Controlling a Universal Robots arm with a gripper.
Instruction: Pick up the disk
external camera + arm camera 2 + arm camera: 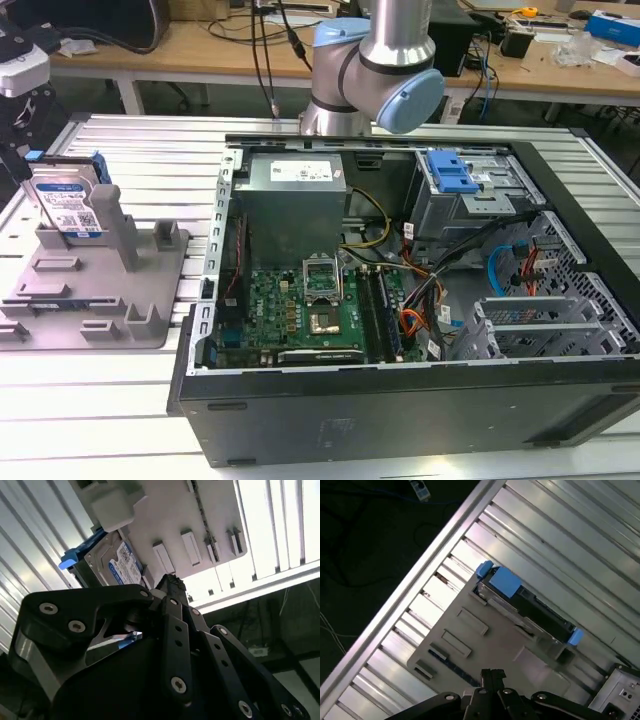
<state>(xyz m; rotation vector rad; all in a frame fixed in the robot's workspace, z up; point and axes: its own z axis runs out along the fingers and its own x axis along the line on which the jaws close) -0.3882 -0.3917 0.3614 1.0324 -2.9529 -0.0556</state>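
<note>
Black gripper (pixel 18 150) is hovering over the flat silver blue-railed disk (pixel 68 205).
It is standing on edge in a grey plastic fixture (pixel 100 300) just below the gripper, thin edge up; released or clenched, I cannot tell.

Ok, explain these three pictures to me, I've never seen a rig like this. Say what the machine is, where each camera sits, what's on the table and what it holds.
The machine is a robot arm ending in a gripper, a two-fingered claw. The exterior view comes from a camera off the arm; both wrist views come from cameras riding on the arm. On the slatted metal table sit an open computer case and a grey fixture. The disk stands upright in that fixture. The gripper hangs near it, shut, holding nothing.
</note>
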